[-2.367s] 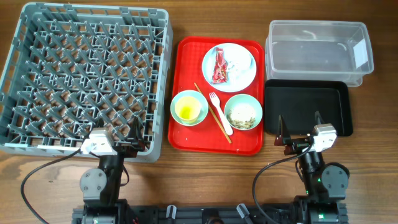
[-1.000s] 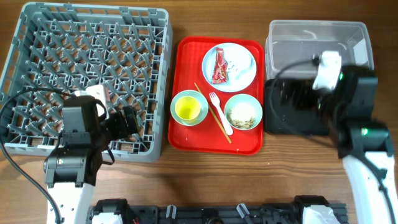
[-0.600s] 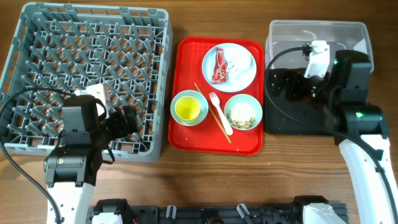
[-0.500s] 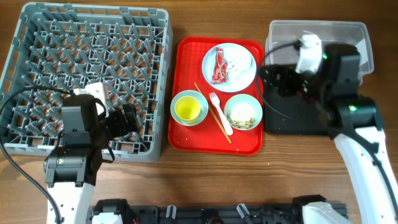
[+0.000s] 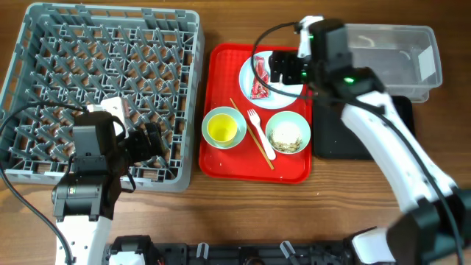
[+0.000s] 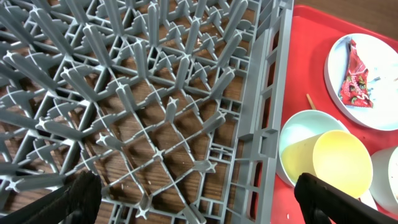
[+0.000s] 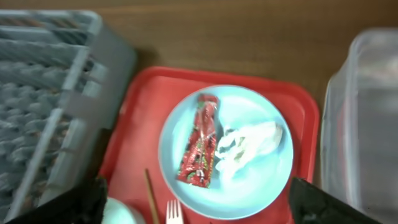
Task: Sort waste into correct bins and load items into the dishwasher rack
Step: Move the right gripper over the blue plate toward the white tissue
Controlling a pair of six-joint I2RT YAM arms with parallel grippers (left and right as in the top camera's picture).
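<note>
In right wrist view, plate (image 7: 249, 180) whole, overhead part-covered

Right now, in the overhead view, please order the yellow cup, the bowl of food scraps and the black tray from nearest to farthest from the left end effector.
Measured from the left end effector, which is over the near right part of the rack:
1. yellow cup, on the left side of the red tray.
2. bowl of food scraps, on the red tray's right side.
3. black tray, on the table, right of the red tray.
</note>
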